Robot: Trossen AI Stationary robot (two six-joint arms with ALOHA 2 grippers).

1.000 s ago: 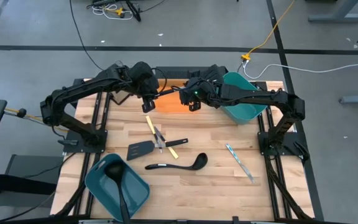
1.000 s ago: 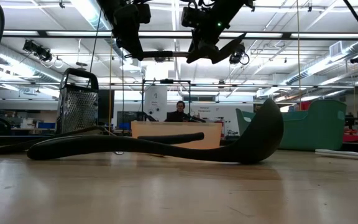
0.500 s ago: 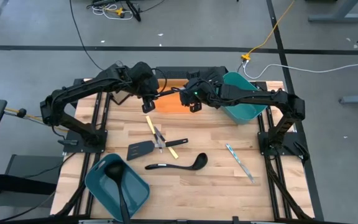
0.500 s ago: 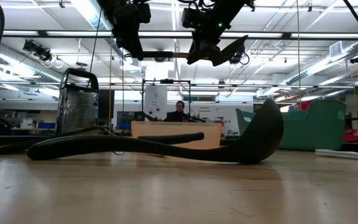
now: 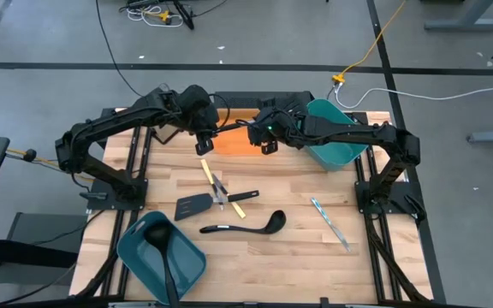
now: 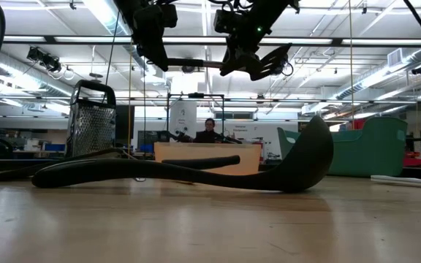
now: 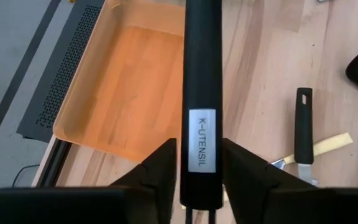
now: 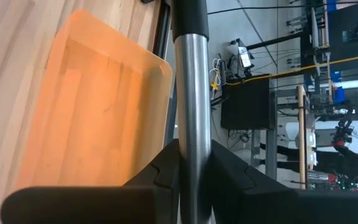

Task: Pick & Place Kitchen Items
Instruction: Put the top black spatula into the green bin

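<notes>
My right gripper is shut and my left gripper is opening on one long utensil held level above the flat orange tray (image 5: 234, 137) at the table's far side. It has a black handle (image 7: 199, 74) with a white label, a silver shaft (image 8: 191, 93) and a flat black head (image 6: 270, 60). My left gripper (image 5: 204, 144) is on the handle and my right gripper (image 5: 265, 141) on the shaft. On the table lie a black ladle (image 5: 245, 227), a black slotted spatula (image 5: 193, 205), yellow-handled pieces (image 5: 210, 174) and slim silver cutlery (image 5: 330, 222). My left gripper is opening around the black handle at its labelled stretch (image 7: 199, 140) between its two fingers, from above, lying across it. The utensil is level and clear of the tray. My right gripper pinches the silver shaft (image 8: 191, 134) between its two fingers, from above, lying across it. The black head (image 6: 270, 60) sticks out past the fingers toward the table's right.
A teal bin (image 5: 163, 252) at the near left holds a second black ladle. Another teal bin (image 5: 339, 135) stands at the far right, beside my right arm. The loose utensils lie mid-table; bare wood shows between them and the tray.
Both grippers have kept their places, the right staying shut on the utensil and the left opening around it. Its black head has turned slightly about the shaft, as the low view shows.
</notes>
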